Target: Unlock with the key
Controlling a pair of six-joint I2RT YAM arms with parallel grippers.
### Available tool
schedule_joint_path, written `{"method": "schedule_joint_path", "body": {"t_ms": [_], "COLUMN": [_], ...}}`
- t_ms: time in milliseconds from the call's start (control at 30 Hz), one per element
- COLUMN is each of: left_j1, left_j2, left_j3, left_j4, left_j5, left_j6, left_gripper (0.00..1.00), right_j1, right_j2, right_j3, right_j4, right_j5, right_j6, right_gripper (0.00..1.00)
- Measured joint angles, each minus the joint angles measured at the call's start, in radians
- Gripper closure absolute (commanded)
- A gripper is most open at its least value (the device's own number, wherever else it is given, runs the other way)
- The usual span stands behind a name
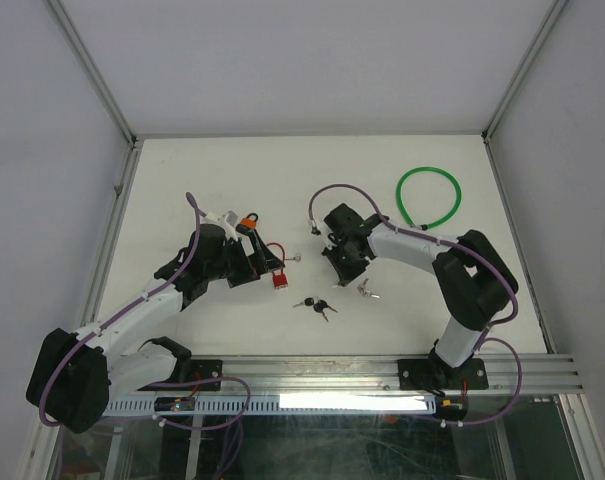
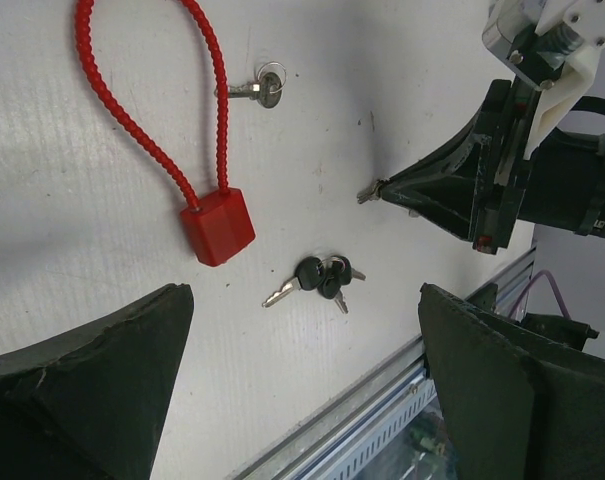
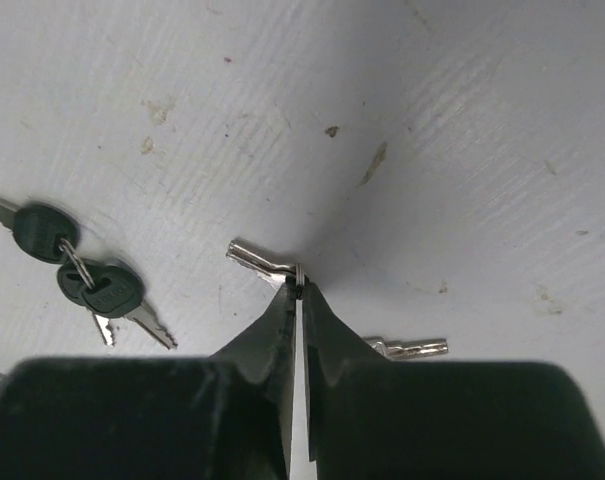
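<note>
item: right gripper [image 3: 300, 300], fingers pinched together on silver key [image 3: 254, 257]; pickup step. left gripper [image 2: 304, 330], fingers wide apart, near red lock [image 2: 217, 225]. next, you'll likely lift and align.

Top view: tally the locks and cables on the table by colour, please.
Red cable lock: 1
Orange padlock: 1
Green cable loop: 1
Total: 3
</note>
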Motion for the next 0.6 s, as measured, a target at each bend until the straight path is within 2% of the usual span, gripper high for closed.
{"method": "schedule_joint_path", "body": {"t_ms": [300,600], "left_j1": [0.000,-0.002], "left_j2": [0.000,-0.031], "left_j3": [0.000,-0.015], "left_j4": [0.006,0.082], "left_j5": [0.020,0.027], "left_j6": [-0.008,-0.076], "left_gripper": [0.02,0.13], "right_j1": [-0.002,0.019], "right_j2": [-0.062,-0.334], "right_j3": [-0.047,-0.204], "right_j4": [0.106,0.364], "right_j5": [-0.098,-0.071], "right_j6": [0.176,0.481], "right_gripper": [1.00,1.00]}}
